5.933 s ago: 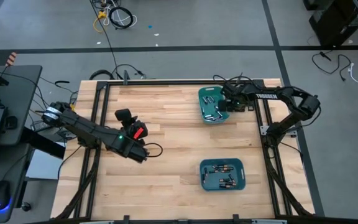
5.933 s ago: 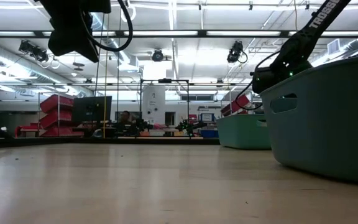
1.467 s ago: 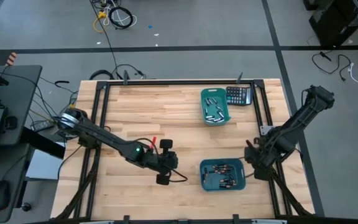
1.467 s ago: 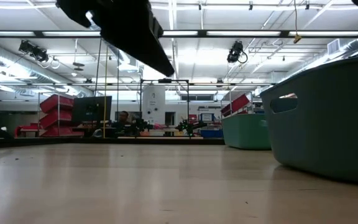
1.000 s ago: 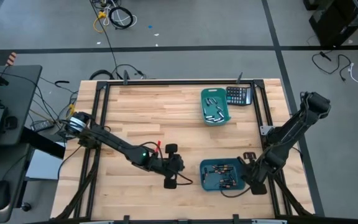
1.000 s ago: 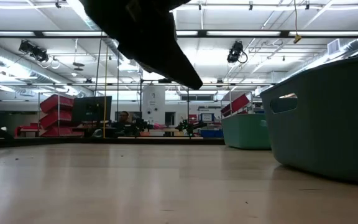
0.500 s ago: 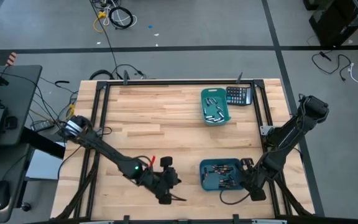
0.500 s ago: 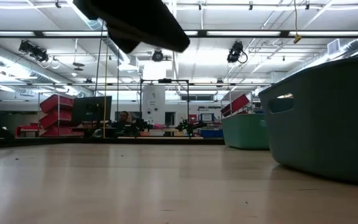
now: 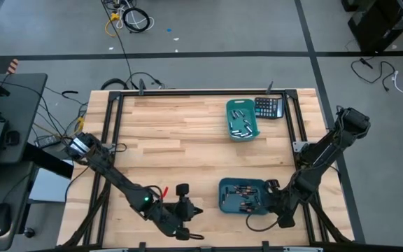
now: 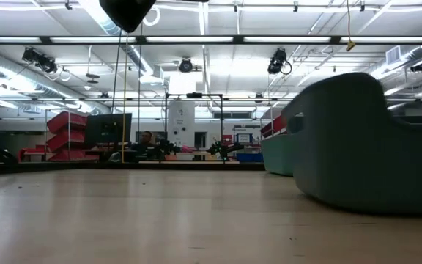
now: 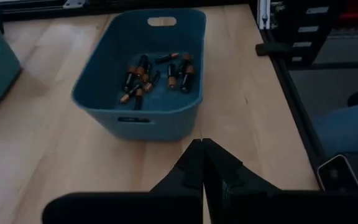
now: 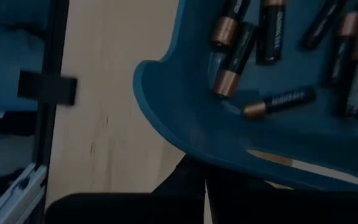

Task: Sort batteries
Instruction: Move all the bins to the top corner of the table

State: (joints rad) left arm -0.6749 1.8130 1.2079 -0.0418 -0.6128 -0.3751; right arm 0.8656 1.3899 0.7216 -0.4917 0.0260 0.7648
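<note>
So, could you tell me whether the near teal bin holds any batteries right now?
Yes: the near bin holds several dark, copper-ended batteries on its floor.

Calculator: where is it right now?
High view: the calculator lies at the table's far right corner, right beside the far teal bin of silvery batteries.

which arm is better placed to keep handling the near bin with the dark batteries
Right, probably. The right gripper, shut, sits against the near bin's rim, its wrist view looking straight onto the dark batteries. The left gripper, also shut, is off to the side with bare table between.
</note>
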